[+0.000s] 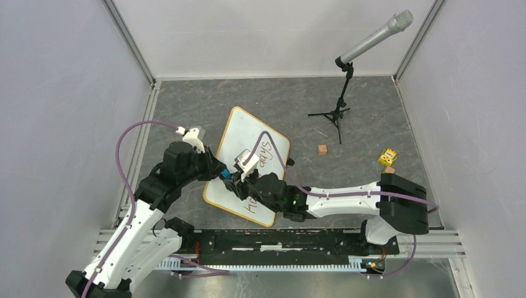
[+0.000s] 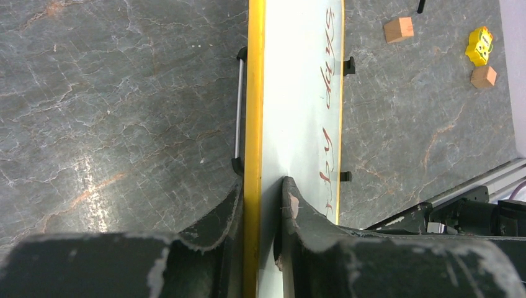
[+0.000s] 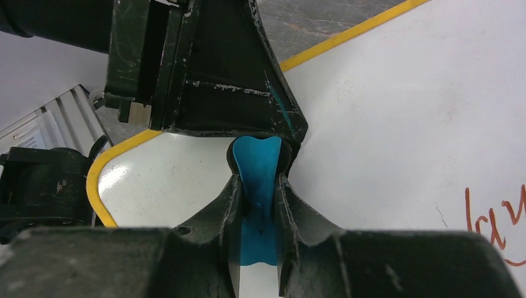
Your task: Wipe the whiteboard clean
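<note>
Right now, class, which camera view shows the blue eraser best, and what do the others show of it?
The right wrist view: the eraser sits large mid-frame, pinched in the right gripper over the whiteboard. The top view shows only a small blue speck of it; the left wrist view shows none of it.

The whiteboard point(image 1: 246, 133) — yellow-framed, handwriting unerased — lies diagonally.

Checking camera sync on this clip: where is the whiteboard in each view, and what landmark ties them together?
Top external: whiteboard at centre, lying diagonally.
Left wrist: whiteboard is a narrow vertical strip at centre, clamped by the left end effector.
Right wrist: whiteboard fills the right and bottom, under the right end effector gripping a blue pad.
Shared landmark: its red-brown handwriting, visible in all three.
</note>
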You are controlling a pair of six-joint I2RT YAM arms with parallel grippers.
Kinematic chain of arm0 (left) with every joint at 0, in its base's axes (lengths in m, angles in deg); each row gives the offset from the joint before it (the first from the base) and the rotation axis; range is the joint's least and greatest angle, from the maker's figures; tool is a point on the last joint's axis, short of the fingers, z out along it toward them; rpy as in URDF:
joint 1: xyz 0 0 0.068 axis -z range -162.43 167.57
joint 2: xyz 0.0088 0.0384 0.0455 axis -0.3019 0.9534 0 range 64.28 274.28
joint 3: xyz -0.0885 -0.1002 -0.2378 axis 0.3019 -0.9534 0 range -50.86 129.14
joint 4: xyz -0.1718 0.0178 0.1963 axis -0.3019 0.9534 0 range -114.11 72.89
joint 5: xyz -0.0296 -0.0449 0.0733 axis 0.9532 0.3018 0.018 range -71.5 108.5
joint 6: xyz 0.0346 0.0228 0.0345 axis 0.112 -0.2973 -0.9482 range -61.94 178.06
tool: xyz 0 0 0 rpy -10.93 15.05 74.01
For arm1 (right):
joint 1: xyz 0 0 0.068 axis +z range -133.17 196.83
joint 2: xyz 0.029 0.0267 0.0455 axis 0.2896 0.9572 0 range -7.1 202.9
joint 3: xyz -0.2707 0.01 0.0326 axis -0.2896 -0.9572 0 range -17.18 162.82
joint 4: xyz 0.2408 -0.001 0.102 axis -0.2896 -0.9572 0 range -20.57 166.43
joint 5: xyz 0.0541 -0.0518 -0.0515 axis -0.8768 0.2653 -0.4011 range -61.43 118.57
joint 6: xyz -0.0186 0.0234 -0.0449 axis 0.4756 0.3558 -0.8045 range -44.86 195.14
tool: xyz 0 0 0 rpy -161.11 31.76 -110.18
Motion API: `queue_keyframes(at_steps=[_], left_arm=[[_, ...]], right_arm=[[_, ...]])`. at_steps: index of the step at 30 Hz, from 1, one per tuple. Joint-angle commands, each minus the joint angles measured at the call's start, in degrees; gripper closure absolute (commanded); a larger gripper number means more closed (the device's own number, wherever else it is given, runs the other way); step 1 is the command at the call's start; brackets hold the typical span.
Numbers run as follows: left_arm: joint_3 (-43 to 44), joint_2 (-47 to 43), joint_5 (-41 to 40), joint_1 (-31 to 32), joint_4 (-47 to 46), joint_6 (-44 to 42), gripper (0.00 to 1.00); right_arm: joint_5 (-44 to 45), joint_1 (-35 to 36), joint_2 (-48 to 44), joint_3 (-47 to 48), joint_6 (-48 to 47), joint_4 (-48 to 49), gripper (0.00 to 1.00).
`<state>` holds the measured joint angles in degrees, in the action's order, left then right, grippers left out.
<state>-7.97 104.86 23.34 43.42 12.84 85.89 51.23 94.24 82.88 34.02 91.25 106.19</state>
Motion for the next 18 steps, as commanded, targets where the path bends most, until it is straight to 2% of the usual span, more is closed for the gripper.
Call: queue_keyframes(at_steps=[1, 9, 18], left_arm=[[0.17, 0.94, 1.52, 1.84, 2.16, 1.29, 0.98], [0.33, 0.50, 0.46, 1.93, 2.33, 1.50, 0.98], [0.28, 0.11, 0.71, 2.25, 2.34, 1.38, 0.98]], right_arm=[[-12.74, 3.45, 3.79, -3.73, 2.70, 3.01, 0.99], [-6.44, 3.05, -1.41, -21.58, 11.07, 7.78, 0.99], [-4.21, -2.95, -3.59, -40.90, 20.24, 16.88, 0.99]])
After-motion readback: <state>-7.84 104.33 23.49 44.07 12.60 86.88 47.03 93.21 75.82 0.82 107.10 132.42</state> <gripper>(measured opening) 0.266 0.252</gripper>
